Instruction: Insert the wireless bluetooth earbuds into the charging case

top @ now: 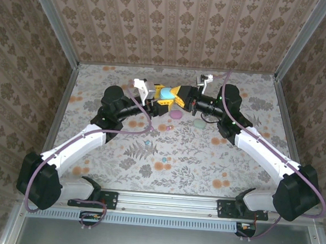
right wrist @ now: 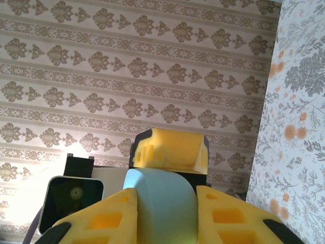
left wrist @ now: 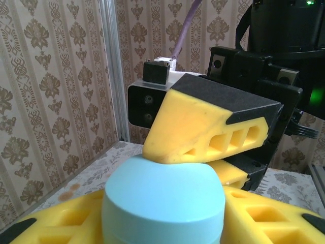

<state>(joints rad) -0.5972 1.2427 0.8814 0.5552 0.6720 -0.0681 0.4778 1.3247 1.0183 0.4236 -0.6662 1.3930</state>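
A light blue egg-shaped charging case (top: 166,92) hangs above the far middle of the table, its lid closed. My left gripper (top: 163,94) and right gripper (top: 174,96) meet there from either side. In the left wrist view the case (left wrist: 163,195) sits between my left gripper's (left wrist: 163,218) yellow fingers, with a right finger (left wrist: 208,127) pressing on its top. In the right wrist view the case (right wrist: 162,203) is clamped in my right gripper (right wrist: 165,218), a left finger (right wrist: 170,147) behind it. A tiny pinkish speck that may be an earbud (top: 168,128) lies on the cloth.
A pink case (top: 176,114) and a mint case (top: 198,125) lie on the floral cloth just below the grippers. Wallpapered walls with metal posts (left wrist: 112,71) close in the back and both sides. Purple cables run along both arms.
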